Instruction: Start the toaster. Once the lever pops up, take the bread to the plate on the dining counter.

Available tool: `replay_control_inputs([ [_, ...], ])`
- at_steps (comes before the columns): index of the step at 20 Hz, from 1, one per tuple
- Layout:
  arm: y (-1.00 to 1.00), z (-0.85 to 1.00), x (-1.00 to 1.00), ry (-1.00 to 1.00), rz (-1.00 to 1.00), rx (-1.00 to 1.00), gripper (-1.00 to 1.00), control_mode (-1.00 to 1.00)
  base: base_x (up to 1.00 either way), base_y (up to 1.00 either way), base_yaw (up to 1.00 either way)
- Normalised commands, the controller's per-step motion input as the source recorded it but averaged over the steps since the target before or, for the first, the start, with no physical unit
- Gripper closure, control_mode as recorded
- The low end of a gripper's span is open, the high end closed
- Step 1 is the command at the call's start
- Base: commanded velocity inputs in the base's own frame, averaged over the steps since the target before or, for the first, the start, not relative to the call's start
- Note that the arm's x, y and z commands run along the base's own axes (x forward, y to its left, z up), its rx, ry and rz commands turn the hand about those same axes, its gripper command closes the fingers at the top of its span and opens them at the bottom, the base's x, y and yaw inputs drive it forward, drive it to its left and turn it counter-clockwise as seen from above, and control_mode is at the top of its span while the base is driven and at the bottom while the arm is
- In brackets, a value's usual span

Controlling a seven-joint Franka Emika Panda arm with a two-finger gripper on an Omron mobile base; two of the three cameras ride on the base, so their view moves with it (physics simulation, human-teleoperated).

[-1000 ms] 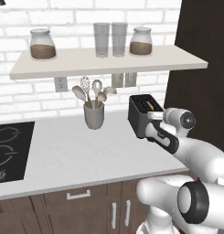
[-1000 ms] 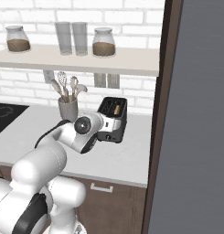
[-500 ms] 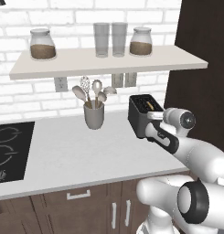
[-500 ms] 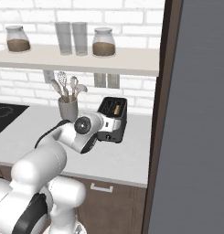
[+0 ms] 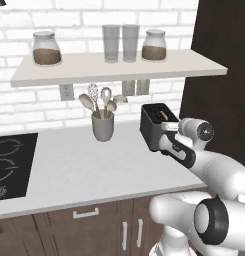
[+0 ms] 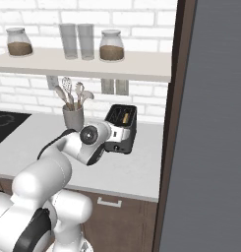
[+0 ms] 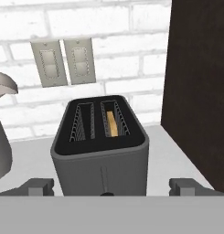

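Note:
The dark grey toaster (image 7: pixel 100 151) stands on the white worktop at the wall, close to a dark tall panel. The bread (image 7: pixel 112 124) sits upright as a pale tan slice in its right slot, and the left slot holds nothing. My gripper (image 7: pixel 111 186) is open right in front of the toaster's front face, one fingertip (image 7: pixel 40 185) on either side of it, with nothing between them. From the left base view the toaster (image 5: pixel 155 122) shows just beyond my hand, the bread (image 5: pixel 164 116) peeking from its slot. The plate and the dining counter are out of view.
A grey utensil cup (image 5: pixel 102 126) with spoons stands left of the toaster. A black hob (image 5: pixel 9 165) lies at the far left. A shelf (image 5: pixel 119 70) with jars and glasses hangs above. The dark panel (image 7: pixel 198 91) walls off the right side.

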Motion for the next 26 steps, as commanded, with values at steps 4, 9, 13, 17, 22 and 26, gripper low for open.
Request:
replay_control_inputs([
  [4, 0.00, 0.00, 0.00, 0.00, 0.00, 0.00, -1.00, -1.00, 0.00, 0.00, 0.00],
  [9, 0.00, 0.00, 0.00, 0.00, 0.00, 0.00, -1.00, -1.00, 0.00, 0.00, 0.00],
  [13, 0.00, 0.00, -0.01, 0.00, 0.00, 0.00, -1.00, -1.00, 0.00, 0.00, 0.00],
  [17, 0.00, 0.00, 0.00, 0.00, 0.00, 0.00, -1.00, -1.00, 0.00, 0.00, 0.00],
  [22, 0.00, 0.00, 0.00, 0.00, 0.00, 0.00, -1.00, -1.00, 0.00, 0.00, 0.00],
  [26, 0.00, 0.00, 0.00, 0.00, 0.00, 0.00, -1.00, -1.00, 0.00, 0.00, 0.00],
])
